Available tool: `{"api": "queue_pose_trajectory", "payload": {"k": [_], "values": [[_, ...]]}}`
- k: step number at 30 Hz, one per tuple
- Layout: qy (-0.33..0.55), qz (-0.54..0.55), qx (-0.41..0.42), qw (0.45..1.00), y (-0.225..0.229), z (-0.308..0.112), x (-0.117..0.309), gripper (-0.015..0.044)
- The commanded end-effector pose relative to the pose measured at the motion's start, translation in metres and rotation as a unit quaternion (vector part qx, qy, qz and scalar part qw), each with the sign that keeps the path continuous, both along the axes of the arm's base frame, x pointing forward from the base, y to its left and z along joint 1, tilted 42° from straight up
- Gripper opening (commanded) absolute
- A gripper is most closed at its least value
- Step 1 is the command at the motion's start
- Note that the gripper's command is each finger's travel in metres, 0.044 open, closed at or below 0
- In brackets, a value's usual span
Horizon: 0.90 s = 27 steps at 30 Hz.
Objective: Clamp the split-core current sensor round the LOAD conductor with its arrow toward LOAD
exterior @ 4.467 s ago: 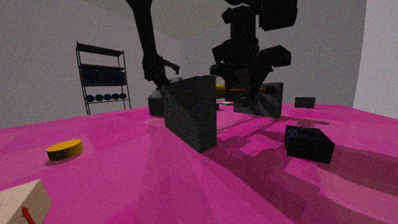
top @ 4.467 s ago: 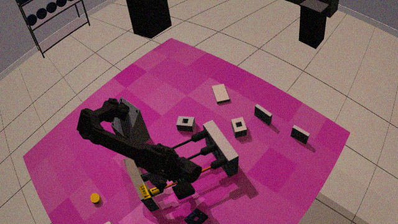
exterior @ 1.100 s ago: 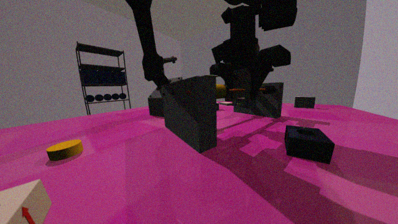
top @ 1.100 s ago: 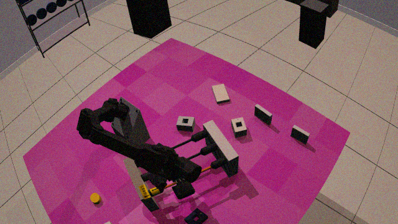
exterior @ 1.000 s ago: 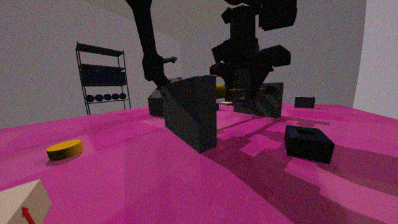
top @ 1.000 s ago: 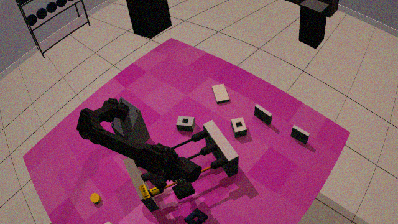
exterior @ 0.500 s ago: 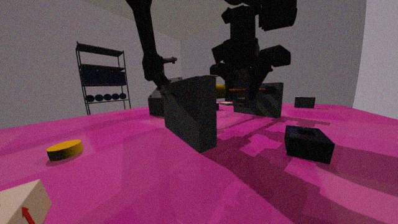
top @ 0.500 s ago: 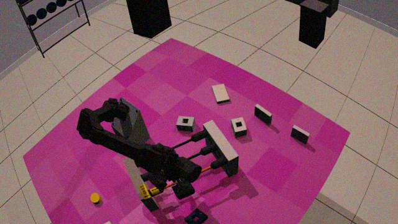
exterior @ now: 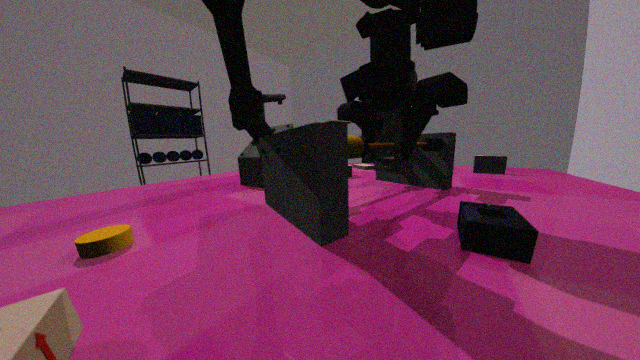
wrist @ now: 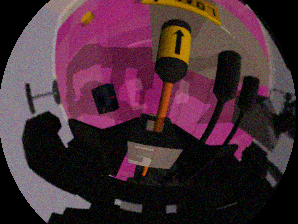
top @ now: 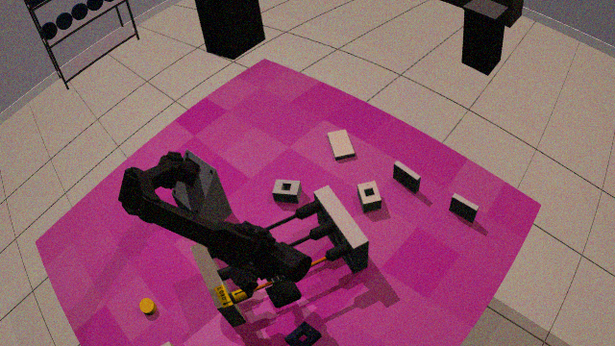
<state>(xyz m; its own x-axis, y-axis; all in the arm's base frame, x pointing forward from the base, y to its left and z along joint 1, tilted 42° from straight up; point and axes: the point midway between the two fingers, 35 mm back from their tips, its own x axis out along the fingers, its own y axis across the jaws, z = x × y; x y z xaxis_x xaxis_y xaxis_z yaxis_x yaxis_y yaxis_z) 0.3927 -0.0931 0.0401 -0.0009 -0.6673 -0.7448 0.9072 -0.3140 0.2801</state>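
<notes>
Walls: plain grey [exterior: 310, 30]
Floor: pale square tiles, thin dark joints [top: 423, 82]
Shelf rack: dark, dark blue box-like and round items on its shelves [top: 57, 64] [exterior: 162, 136]
Dark block: stands on the tiles [top: 231, 29]
Light: dim, casting shadows across the pink surface [top: 259, 96] [exterior: 200, 280] [wrist: 75, 45]
</notes>
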Motion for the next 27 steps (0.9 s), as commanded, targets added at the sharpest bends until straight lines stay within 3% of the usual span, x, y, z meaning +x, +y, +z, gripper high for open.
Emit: {"api": "queue_pose_trajectory", "payload": {"k": [1,3,7,27], "values": [[0.000,0.000,0.000,1.000,0.0000,0.0000,0.0000,0.0120],[0.000,0.000,0.000,1.000,0.0000,0.0000,0.0000,0.0107],[-0.001,0.000,0.001,1.000,0.0014,0.0016,0.0000,0.0002],[0.002,0.001,0.000,1.000,0.0008,0.0007,-0.0009,0.0000]]}}
